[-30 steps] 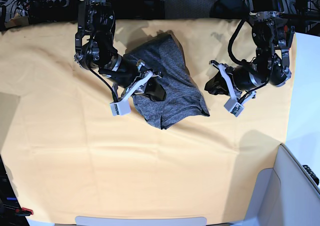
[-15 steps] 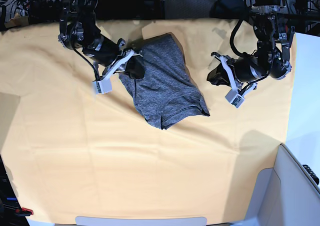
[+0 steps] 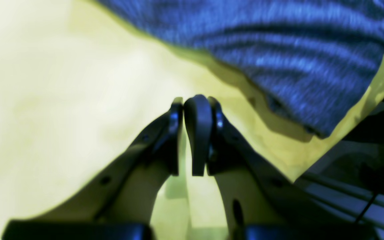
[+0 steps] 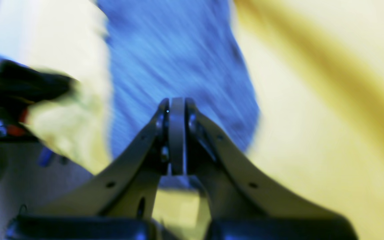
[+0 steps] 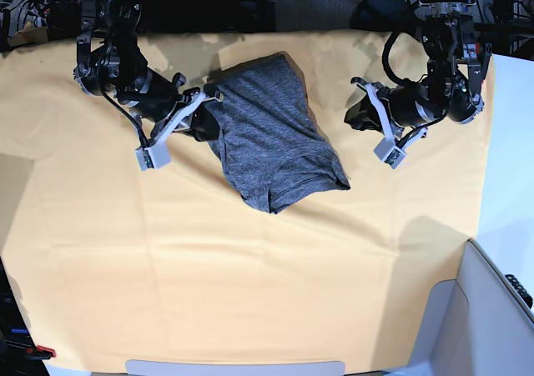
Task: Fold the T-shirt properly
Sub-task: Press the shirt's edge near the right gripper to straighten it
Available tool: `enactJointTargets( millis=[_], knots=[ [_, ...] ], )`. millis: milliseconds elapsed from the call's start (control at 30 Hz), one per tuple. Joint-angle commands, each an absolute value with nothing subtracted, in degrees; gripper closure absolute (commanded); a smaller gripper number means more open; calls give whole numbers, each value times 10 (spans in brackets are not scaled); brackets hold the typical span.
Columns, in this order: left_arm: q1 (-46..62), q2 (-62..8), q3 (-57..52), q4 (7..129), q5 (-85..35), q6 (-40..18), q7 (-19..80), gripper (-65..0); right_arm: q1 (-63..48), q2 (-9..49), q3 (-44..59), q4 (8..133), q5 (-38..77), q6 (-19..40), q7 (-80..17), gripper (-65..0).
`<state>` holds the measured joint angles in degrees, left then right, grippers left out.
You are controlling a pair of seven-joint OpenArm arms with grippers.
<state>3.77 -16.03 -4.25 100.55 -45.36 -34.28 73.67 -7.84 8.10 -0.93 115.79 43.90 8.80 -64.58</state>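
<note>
The T-shirt (image 5: 275, 138) lies as a compact dark grey folded bundle on the back half of the table. It shows blue-tinted in the left wrist view (image 3: 278, 50) and, blurred, in the right wrist view (image 4: 178, 56). My right gripper (image 5: 210, 126), on the left of the base view, sits at the shirt's left edge. It is shut with nothing between its fingers (image 4: 176, 101). My left gripper (image 5: 352, 117) hovers to the right of the shirt, apart from it. Its fingers are pressed almost together on nothing (image 3: 194, 100).
A yellow-orange cloth (image 5: 250, 268) covers the whole table. A pale grey bin or panel (image 5: 492, 309) stands at the front right corner. Dark equipment and cables line the back edge behind both arms.
My right arm has drawn back left and toward the table's rear, coming off the shirt's top to its left edge. My left arm has moved slightly toward the back. The shirt stays folded.
</note>
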Motion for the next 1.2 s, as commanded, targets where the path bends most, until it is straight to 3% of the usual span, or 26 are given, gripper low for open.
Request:
enactJointTargets(
  millis=[0, 133, 333, 600, 800, 1167],
  knots=[
    [29, -166, -46, 1016, -465, -343, 725, -33, -60, 78, -16, 1166, 448, 88, -632, 0],
    [29, -167, -46, 1016, -465, -343, 725, -33, -17, 48, -58, 1153, 415, 87, -606, 0],
    [30, -167, -46, 1016, -465, -343, 725, -33, 5, 12, -145, 1095, 273, 87, -606, 0],
    [38, -167, -46, 1016, -465, -343, 725, -33, -35, 36, -179, 1108, 215, 87, -677, 0],
    [38, -167, -46, 1016, -465, -343, 725, -33, -74, 76, -178, 1144, 217, 87, -679, 0],
    [51, -182, -41, 1016, -465, -343, 726, -43, -87, 80, -160, 1178, 218, 87, -676, 0]
  ],
)
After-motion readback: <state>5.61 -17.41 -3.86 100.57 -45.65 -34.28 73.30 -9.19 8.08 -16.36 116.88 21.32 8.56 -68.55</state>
